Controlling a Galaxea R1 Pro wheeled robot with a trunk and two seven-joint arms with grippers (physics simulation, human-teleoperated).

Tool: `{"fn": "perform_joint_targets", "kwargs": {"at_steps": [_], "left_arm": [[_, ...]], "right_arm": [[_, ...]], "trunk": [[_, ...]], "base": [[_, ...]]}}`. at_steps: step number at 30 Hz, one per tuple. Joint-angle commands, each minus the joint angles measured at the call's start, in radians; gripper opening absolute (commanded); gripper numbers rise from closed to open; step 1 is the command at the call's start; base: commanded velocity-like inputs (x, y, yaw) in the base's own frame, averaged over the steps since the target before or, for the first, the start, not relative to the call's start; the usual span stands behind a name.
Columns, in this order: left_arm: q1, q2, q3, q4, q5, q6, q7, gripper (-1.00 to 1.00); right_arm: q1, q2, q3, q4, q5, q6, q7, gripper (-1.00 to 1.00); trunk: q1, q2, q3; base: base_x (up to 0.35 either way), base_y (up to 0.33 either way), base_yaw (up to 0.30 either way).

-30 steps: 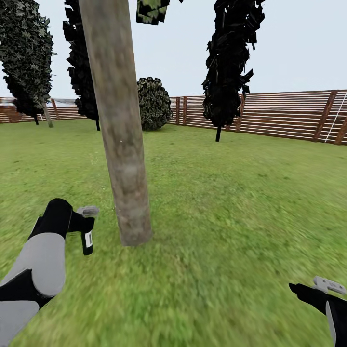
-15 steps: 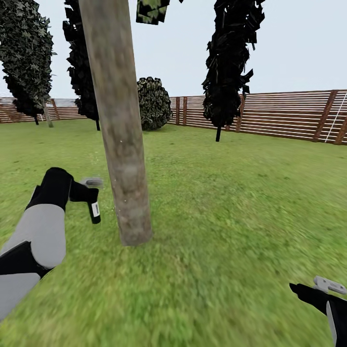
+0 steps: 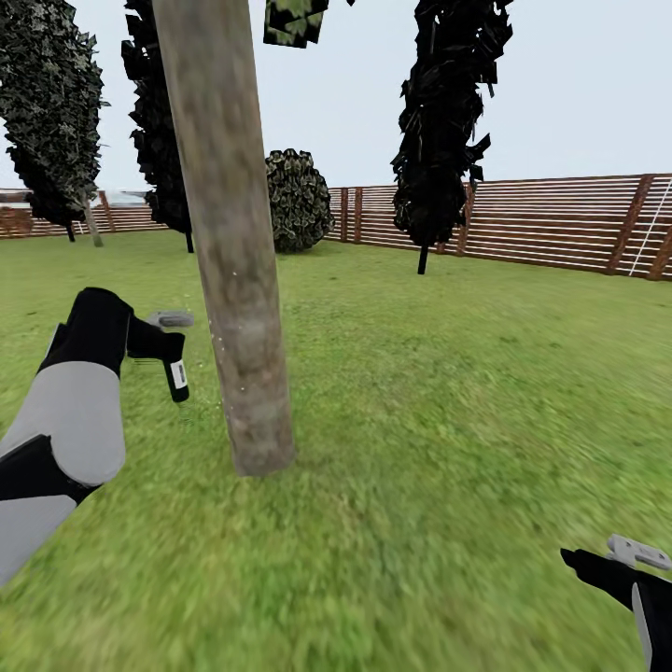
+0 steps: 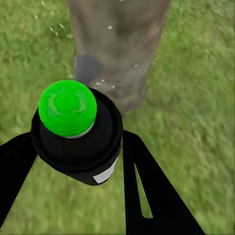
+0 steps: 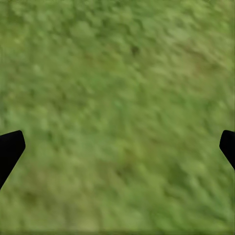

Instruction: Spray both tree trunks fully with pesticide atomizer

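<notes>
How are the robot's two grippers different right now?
The left gripper is raised beside the tree trunk, while the right gripper sits low over the grass. The left one's jaws are clamped on the pesticide atomizer; the right one's jaws are spread wide and hold nothing. Both have black wrists.

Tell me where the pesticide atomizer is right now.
In the head view, the pesticide atomizer hangs in the left gripper, at left, beside the tree trunk.
</notes>
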Motion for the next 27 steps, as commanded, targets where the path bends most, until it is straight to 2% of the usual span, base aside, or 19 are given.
{"fn": "perform_joint_targets", "kwargs": {"at_steps": [1,4,12,16,21,27], "left_arm": [[-0.005,-0.001,0.003,-0.001,-0.012,0.003,-0.01,-1.0],[-0.029,-0.001,0.003,0.001,-0.017,0.003,-0.01,-1.0],[-0.034,-0.001,0.003,0.005,-0.018,0.002,-0.01,-1.0],[-0.033,0.0,0.005,0.074,-0.021,0.0,-0.009,-1.0],[-0.028,0.002,0.006,0.107,-0.076,-0.003,-0.008,-1.0],[-0.025,0.003,0.008,0.149,-0.086,-0.005,-0.004,-1.0]], "right_arm": [[-0.001,0.0,-0.003,-0.001,0.01,0.003,0.009,1.0],[-0.001,0.0,-0.003,-0.002,0.01,0.003,0.009,1.0],[-0.001,0.0,-0.002,-0.002,0.01,0.003,0.009,1.0],[-0.001,0.0,-0.002,-0.002,0.011,0.003,0.009,1.0],[-0.001,0.0,-0.002,-0.001,0.011,0.003,0.009,1.0],[-0.001,0.001,-0.002,-0.001,0.011,0.003,0.009,1.0]], "trunk": [[0.0,0.0,-0.001],[0.0,0.0,-0.001],[0.0,0.0,-0.001],[0.0,0.0,-0.001],[0.0,0.0,-0.001],[0.0,0.0,-0.001]], "base": [[0.0,0.0,0.0],[0.0,0.0,0.0],[0.0,0.0,0.0],[0.0,0.0,0.0],[0.0,0.0,0.0],[0.0,0.0,0.0]]}}
